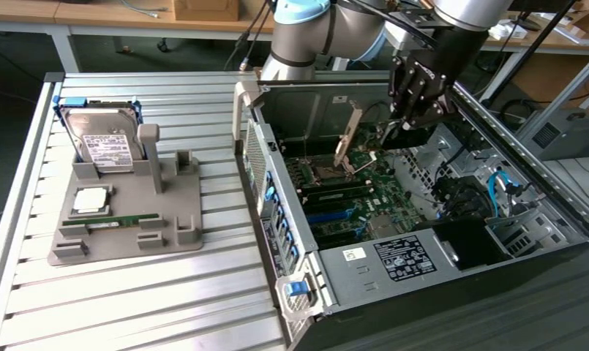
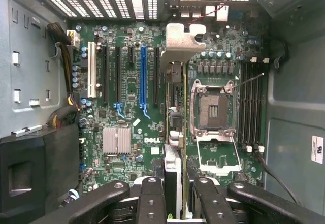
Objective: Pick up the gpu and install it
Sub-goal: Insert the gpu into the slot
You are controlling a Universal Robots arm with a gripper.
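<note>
My gripper (image 1: 399, 133) hangs inside the open computer case (image 1: 304, 292), above the motherboard (image 1: 348, 197). It is shut on the gpu (image 1: 348, 137), a thin card held on edge. The card's pale metal bracket points toward the rear wall of the case. In the wrist view the gpu (image 2: 173, 165) runs edge-on from between my fingers (image 2: 152, 196) out to its bracket (image 2: 179, 41). The card floats over the board between the blue slot (image 2: 143, 76) and the open CPU socket (image 2: 212, 107), nearer the socket, clear of both.
A grey holder tray (image 1: 192, 245) on the slatted table at the exterior view's left carries a hard drive (image 1: 104, 142), a CPU (image 1: 89, 199) and a RAM stick (image 1: 118, 219). Case walls, drive cage (image 1: 514, 234) and cables (image 2: 63, 56) ring the motherboard.
</note>
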